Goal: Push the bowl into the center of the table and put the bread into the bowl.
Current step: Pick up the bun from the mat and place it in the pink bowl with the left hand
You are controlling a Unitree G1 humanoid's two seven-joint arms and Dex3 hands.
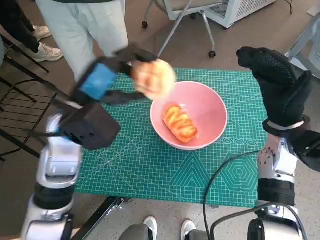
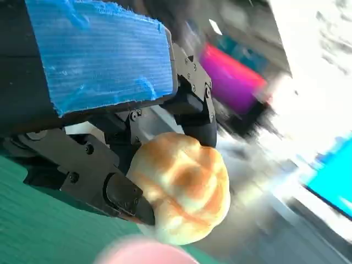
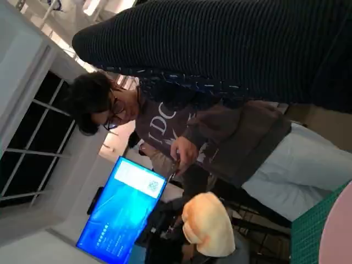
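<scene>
Bowl [image 1: 200,107] sits mid-mat holding one bread [image 1: 180,123]; my left hand [image 1: 102,82] grips a round bun [image 1: 154,78] at its rim; right hand [image 1: 277,85] hangs loosely spread.

A wide, shallow pink plastic bowl [image 1: 210,112] sits upright right of centre in the head view, on the green mat. Inside it lies a glossy orange-brown twisted bread roll [image 1: 179,123]. A round, pale golden bun [image 1: 154,78] is held above the bowl's upper-left rim, blurred.
</scene>
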